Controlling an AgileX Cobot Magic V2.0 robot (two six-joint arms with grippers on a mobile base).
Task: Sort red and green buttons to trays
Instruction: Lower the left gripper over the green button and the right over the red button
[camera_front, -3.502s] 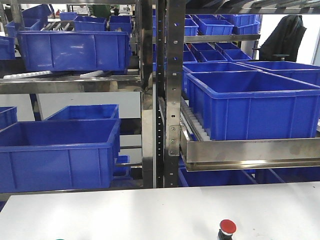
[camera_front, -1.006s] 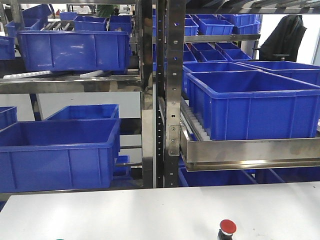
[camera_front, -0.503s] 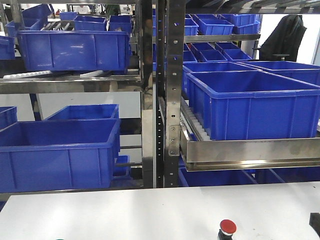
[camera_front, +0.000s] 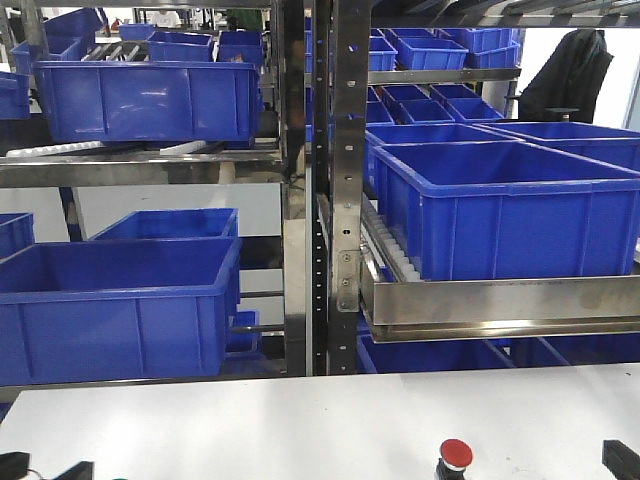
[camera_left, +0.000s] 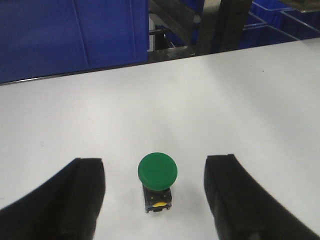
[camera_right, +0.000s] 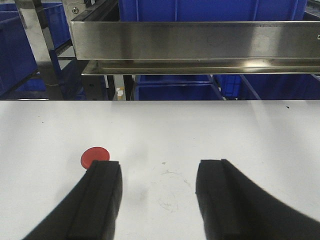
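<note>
Hands newly entered front view's lower corners: left hand (camera_left: 154, 162) spread astride green button (camera_left: 157, 171); right hand (camera_right: 161, 167) spread, red button (camera_right: 95, 157) off-centre, frame left. Picking starts; nothing pinched.

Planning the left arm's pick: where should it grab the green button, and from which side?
Probably the round cap of the green button, pinched from its two sides, coming from above. It stands upright on the white table, cap wider than its black base, and the left gripper flanks it with open jaws.
</note>
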